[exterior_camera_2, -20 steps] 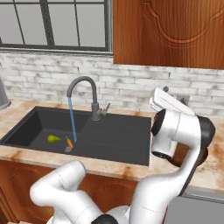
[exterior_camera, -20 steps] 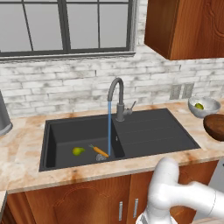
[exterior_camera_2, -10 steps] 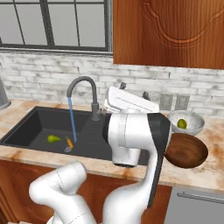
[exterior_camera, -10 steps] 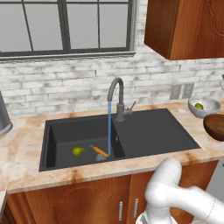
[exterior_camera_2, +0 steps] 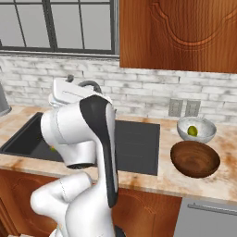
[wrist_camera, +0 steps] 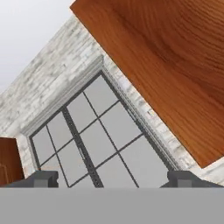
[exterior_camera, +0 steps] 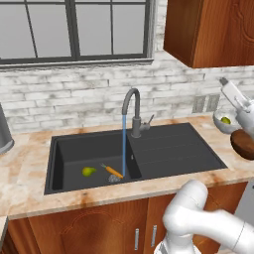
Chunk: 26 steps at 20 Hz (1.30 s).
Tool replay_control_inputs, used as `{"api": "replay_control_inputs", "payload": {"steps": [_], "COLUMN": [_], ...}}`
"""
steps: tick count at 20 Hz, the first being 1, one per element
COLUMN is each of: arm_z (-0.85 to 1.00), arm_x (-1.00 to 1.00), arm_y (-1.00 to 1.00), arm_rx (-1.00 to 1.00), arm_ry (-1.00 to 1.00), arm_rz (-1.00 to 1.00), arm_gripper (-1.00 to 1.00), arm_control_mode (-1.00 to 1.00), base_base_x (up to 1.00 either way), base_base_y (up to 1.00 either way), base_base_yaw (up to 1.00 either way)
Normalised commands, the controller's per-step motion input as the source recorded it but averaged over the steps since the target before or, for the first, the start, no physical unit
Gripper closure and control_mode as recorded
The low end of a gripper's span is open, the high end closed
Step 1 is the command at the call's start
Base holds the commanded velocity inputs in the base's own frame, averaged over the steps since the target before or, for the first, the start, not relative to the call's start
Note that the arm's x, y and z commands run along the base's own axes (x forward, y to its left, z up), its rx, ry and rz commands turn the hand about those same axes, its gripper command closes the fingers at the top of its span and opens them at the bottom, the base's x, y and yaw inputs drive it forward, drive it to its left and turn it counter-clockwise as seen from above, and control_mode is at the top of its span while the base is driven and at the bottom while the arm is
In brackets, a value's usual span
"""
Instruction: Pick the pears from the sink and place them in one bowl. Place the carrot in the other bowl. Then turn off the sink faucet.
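One pear (exterior_camera: 88, 171) and the orange carrot (exterior_camera: 113, 172) lie on the floor of the black sink (exterior_camera: 168, 149), close to the drain. Water runs from the grey faucet (exterior_camera: 132, 111). To the right on the counter, a second pear (exterior_camera_2: 192, 131) sits in the pale grey bowl (exterior_camera_2: 196, 136); the dark brown bowl (exterior_camera_2: 195, 159) in front of it holds nothing. My gripper (wrist_camera: 112, 179) is open with nothing between its fingertips and looks up at the window and cabinet. It is raised high in front of the sink.
A wooden wall cabinet (exterior_camera: 213, 30) hangs above the bowls. Wall outlets (exterior_camera_2: 183, 108) sit on the brick backsplash behind them. A grey metal object (exterior_camera: 4, 136) stands at the counter's far left. My own arm (exterior_camera_2: 88, 134) blocks much of the sink in the right base view.
My arm has swung: it crossed the right base view from right to left, uncovering the bowls, and the hand rose into the left base view's right edge. Fruit and carrot stayed put.
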Motion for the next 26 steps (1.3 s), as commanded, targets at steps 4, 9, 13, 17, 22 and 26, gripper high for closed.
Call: {"api": "replay_control_inputs", "payload": {"steps": [4, 9, 13, 17, 22, 26], "arm_z": [0.64, 0.35, 0.25, 0.28, 0.16, -0.09], "arm_x": [-1.00, -1.00, -1.00, -1.00, -1.00, -0.03], "arm_y": [1.00, 0.76, 0.68, 0.66, 0.56, 0.16], "arm_rx": [0.06, 0.18, 0.20, 0.19, 0.17, 0.02], "arm_ry": [0.57, 0.64, 0.61, 0.65, 0.67, 0.04], "arm_rz": [0.24, 0.17, 0.14, 0.15, 0.18, 0.05], "arm_gripper": [-1.00, -1.00, -1.00, -1.00, -1.00, -1.00], "arm_control_mode": [-1.00, -1.00, -1.00, -1.00, -1.00, -1.00], "base_base_x": [0.00, 0.00, 0.00, 0.00, 0.00, 0.00], "base_base_y": [0.00, 0.00, 0.00, 0.00, 0.00, 0.00], "base_base_yaw": [0.00, 0.00, 0.00, 0.00, 0.00, 0.00]}}
